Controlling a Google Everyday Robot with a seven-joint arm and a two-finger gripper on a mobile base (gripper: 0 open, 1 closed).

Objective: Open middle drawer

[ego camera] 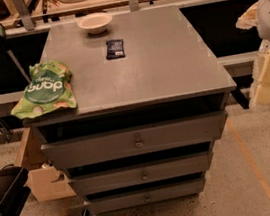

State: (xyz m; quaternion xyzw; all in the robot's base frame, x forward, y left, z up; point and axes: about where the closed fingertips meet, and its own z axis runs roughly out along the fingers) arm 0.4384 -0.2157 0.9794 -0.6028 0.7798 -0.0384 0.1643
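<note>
A grey cabinet stands in the middle of the camera view with three flat-fronted drawers stacked below its top. The middle drawer is the mid-sized front, with a small round knob at its centre. A dark gap shows above its front. The widest drawer is above it and the narrowest drawer is below it. My gripper, cream-coloured, hangs at the right edge of the view. It is beside the cabinet's right front corner, higher than the middle drawer, and touches nothing.
On the cabinet top lie a green snack bag at the front left, a small dark packet and a white bowl at the back. A black object stands on the floor at the lower left. Shelving runs behind the cabinet.
</note>
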